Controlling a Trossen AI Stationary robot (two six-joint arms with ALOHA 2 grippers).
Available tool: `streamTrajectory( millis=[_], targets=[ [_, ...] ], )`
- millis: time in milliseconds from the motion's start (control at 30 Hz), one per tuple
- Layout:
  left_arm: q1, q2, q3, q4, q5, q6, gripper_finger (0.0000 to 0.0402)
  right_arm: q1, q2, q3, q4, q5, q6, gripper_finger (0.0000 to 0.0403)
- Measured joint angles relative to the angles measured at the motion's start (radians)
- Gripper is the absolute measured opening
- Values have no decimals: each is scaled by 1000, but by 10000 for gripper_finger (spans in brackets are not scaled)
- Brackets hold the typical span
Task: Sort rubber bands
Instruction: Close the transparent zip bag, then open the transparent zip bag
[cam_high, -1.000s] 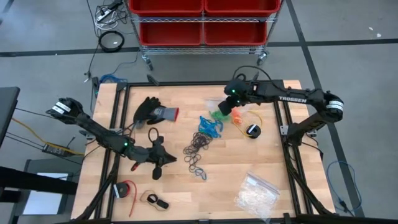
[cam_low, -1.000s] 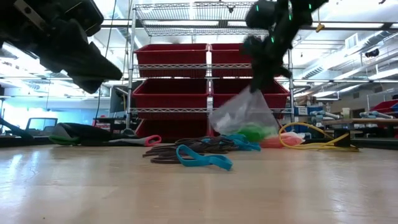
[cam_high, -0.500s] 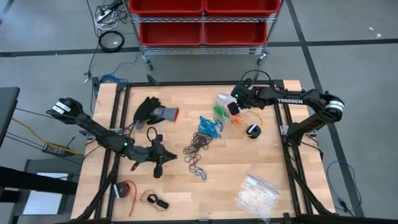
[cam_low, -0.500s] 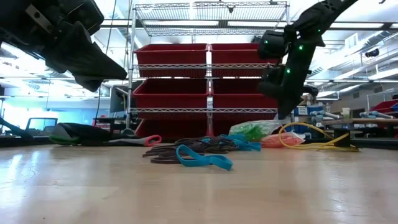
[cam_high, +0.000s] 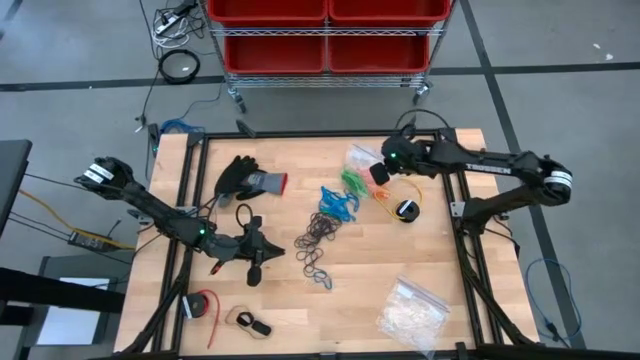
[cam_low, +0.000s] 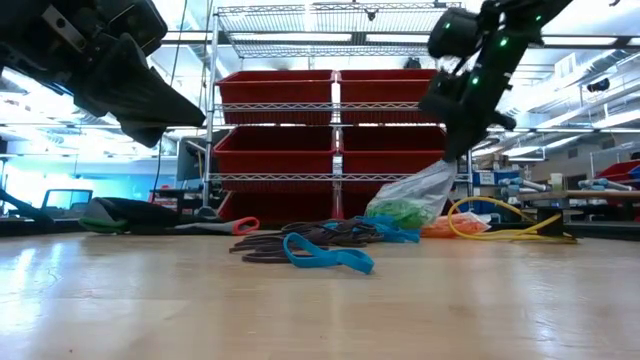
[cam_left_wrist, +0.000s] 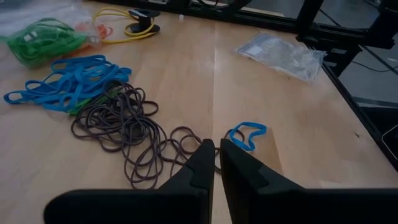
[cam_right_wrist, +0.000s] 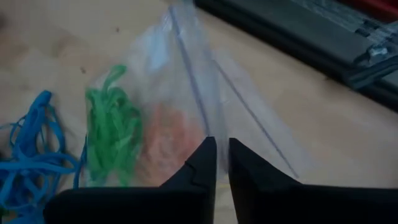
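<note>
Rubber bands (cam_high: 322, 232) lie mid-worktop (cam_high: 370, 280) in three loose groups: blue bunch (cam_high: 337, 203), dark tangle, one stray blue loop (cam_left_wrist: 246, 134). Green and orange bands sit inside one clear bag (cam_right_wrist: 180, 118) just right of centre. Right claw (cam_right_wrist: 221, 163), fingers nearly together, pinches that bag's edge. Left claw (cam_left_wrist: 216, 163), fingers nearly together and empty, hovers left of the dark tangle. One black glove (cam_high: 242, 180) lies far left.

Rubber bands (cam_high: 325, 225) lie mid-table, glove (cam_high: 245, 179) to their left.
</note>
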Motion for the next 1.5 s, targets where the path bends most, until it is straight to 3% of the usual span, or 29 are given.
streamTrajectory(
  millis=[267, 500, 700, 967, 1100, 1200, 1300, 1500],
  targets=[
    [0, 0, 0, 0, 0, 0, 35, 8, -131, 0, -94, 27, 39, 96],
    [0, 0, 0, 0, 0, -1, 35, 144, -185, 0, -91, -153, 78, 110],
    [0, 0, 0, 0, 0, -1, 35, 422, -176, -2, -89, -233, 190, 106],
    [0, 0, 0, -1, 0, -3, 35, 947, -160, -138, 143, -130, 501, 105],
    [0, 0, 0, -1, 0, -7, 35, 1192, -82, -182, 275, 3, 679, 105],
    [0, 0, 0, 0, 0, -38, 35, 1314, 30, -169, 297, 72, 786, 100],
    [0, 0, 0, 1, 1, -49, 35, 1377, 161, -120, 300, 64, 857, 92],
    [0, 0, 0, 1, 0, -29, 35, 1398, 405, 34, 193, -73, 862, 82]
  ],
)
